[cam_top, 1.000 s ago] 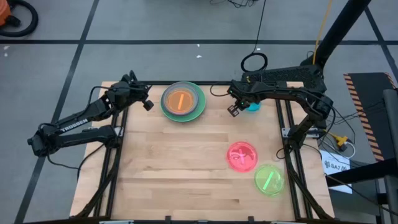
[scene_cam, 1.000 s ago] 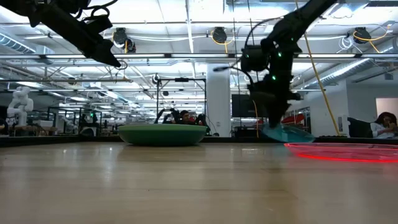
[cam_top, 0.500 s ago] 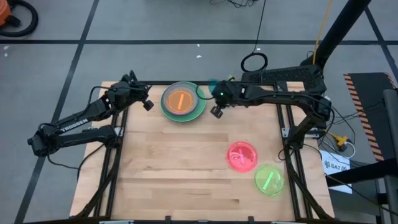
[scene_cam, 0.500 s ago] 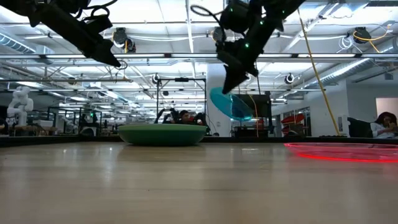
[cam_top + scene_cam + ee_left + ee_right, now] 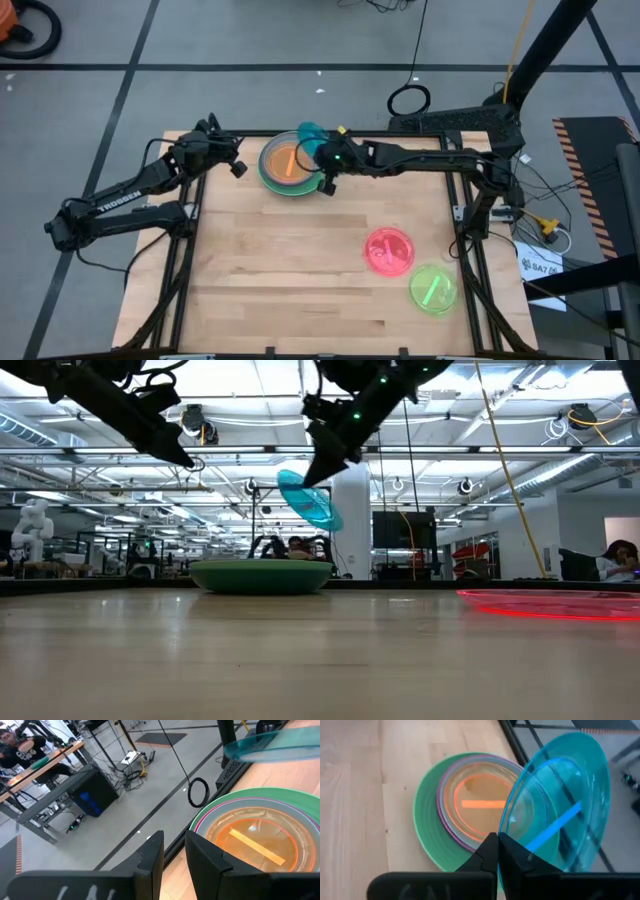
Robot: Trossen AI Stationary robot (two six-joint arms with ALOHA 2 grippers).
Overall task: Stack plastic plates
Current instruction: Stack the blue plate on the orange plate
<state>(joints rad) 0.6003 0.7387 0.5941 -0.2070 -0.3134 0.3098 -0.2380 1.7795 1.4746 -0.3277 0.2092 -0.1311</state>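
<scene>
One word, TROSSEN, shows on the left arm, whose left tool (image 5: pixel 236 168) waits part-open and empty beside the stack (image 5: pixel 294 165) at the counter's (image 5: pixel 280 270) far edge, while the right tool (image 5: pixel 326 184) pinches the tilted teal plate (image 5: pixel 310 138) above it

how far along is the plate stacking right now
Done: a stack stands at the far edge of the table, green plate at the bottom and the orange plate on top. In hand: the right gripper is shut on the teal plate, held tilted in the air over the stack. Left: the pink plate and the lime plate lie apart on the right. The left gripper waits beside the stack.
</scene>
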